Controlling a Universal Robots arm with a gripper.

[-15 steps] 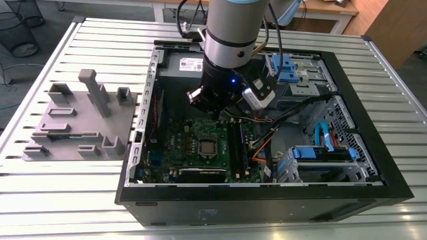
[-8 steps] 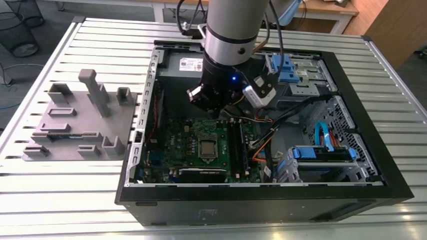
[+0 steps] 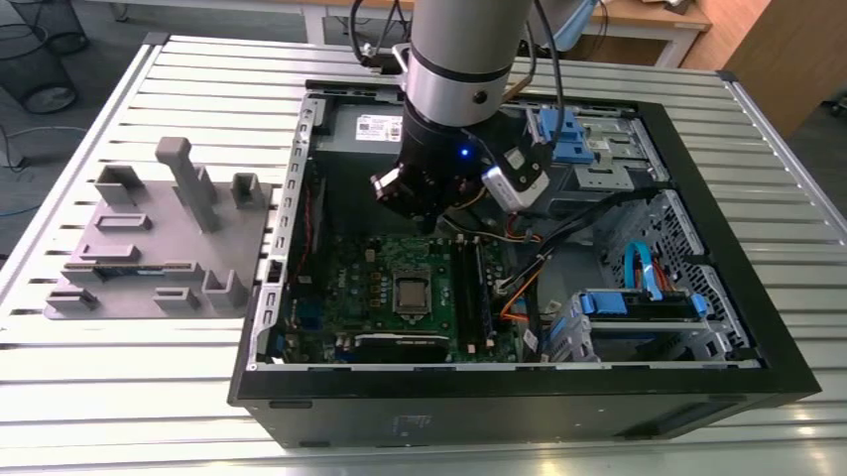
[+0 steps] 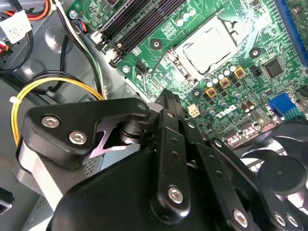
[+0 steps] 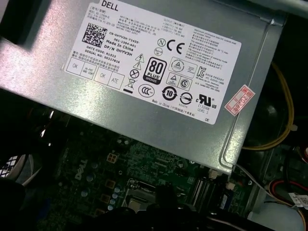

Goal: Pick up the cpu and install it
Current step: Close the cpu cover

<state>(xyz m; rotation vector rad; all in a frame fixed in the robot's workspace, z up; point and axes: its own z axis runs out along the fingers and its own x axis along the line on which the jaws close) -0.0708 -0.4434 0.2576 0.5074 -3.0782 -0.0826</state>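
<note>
Pincer (image 3: pixel 426 220) hangs inside the open computer case (image 3: pixel 530 382) on the slatted table (image 3: pixel 159 377), above the green motherboard (image 3: pixel 384 288) and a little way from the cpu (image 3: pixel 413 293); its fingers are closed on nothing. In the exterior view the cpu lies flat in its silver-framed socket (image 3: pixel 412 275) near the middle of the board, and the second wrist view shows it (image 4: pixel 208 44) seated there beside the black memory slots (image 4: pixel 137 24). A grey holder block (image 3: pixel 153 243) stands on the table at the exterior view's left, and the first wrist view looks onto the labelled power supply (image 5: pixel 144 110).
</note>
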